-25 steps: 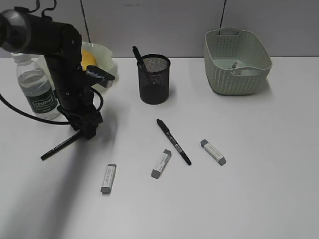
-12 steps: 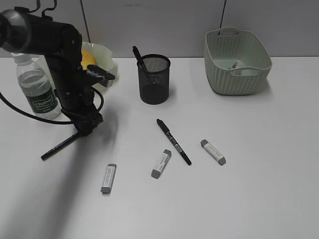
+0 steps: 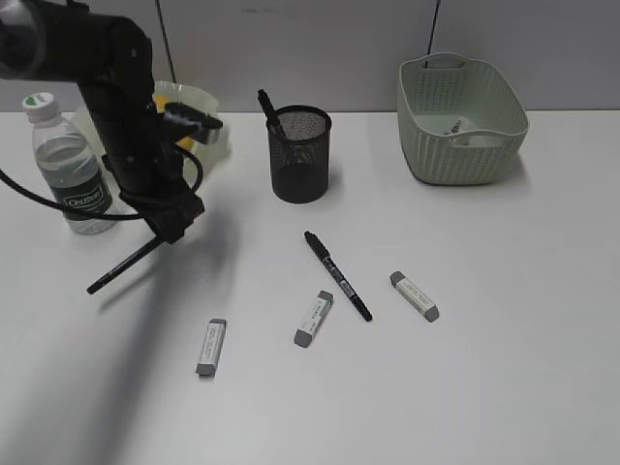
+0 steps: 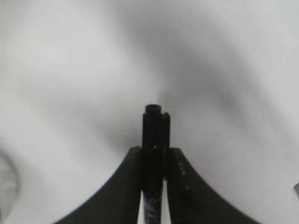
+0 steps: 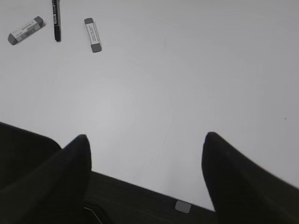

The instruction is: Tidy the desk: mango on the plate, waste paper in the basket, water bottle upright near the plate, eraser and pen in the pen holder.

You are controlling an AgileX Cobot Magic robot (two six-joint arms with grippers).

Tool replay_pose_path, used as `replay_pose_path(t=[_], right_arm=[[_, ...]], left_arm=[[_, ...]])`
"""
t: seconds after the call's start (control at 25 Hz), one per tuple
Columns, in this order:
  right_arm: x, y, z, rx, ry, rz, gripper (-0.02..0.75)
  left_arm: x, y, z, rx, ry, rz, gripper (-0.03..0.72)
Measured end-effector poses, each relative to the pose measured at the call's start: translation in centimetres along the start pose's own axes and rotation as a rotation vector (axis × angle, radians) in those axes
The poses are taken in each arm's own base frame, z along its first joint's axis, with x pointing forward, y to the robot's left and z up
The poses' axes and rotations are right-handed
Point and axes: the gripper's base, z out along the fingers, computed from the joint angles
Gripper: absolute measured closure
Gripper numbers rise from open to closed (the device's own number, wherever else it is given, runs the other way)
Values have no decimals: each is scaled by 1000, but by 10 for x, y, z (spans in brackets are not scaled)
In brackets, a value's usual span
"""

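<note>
My left gripper (image 3: pixel 167 232) is shut on a black pen (image 3: pixel 124 265) and holds it just above the desk (image 3: pixel 504 368); the left wrist view shows the pen (image 4: pixel 154 135) between the jaws (image 4: pixel 154 156). A second black pen (image 3: pixel 337 275) and three erasers (image 3: pixel 210 346) (image 3: pixel 314 318) (image 3: pixel 415 295) lie on the desk. The pen holder (image 3: pixel 299 155) has one pen in it. The water bottle (image 3: pixel 70 174) stands upright at left. The mango (image 3: pixel 174 114) sits on the plate (image 3: pixel 205 105), mostly hidden by my arm. The waste paper (image 3: pixel 463 131) is in the basket (image 3: pixel 461 118). My right gripper (image 5: pixel 145 147) is open and empty.
The right wrist view shows two erasers (image 5: pixel 93 34) (image 5: pixel 25 30) and a pen (image 5: pixel 56 21) far from the jaws, and the desk's near edge (image 5: pixel 182 205) below them. A grey wall runs behind the desk.
My left gripper has risen and moved slightly back with the black pen, lifting it off the desk. The water bottle now shows more fully.
</note>
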Motion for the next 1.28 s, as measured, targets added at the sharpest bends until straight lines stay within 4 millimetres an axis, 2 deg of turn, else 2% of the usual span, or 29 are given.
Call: replay_pose_path(t=[0.12,0.36,0.48,0.6,0.88,1.08,1.28], right_arm=[[0,0,0,0,0,0,155],[0,0,0,0,0,0,155],[0,0,0,0,0,-1,155],[0,0,0,0,0,-1,155],[0,0,0,0,0,-1,155],[0,0,0,1,0,0,155],[0,0,0,1,0,0,155]], left_arm=[[-11,-1,-30,1,-121,-19,564],[-45,-4,-97,39,-471,-81,564],[-60,-6,-116,89,-639,-140,564],[-71,-6,-127,139,-789,-221,564],[-93,-14,-130,106,-1018,-290,564],[-108,-29,-110,91,-1073,-294,564],[-116,-32,-82,82,-1056,-304,564]])
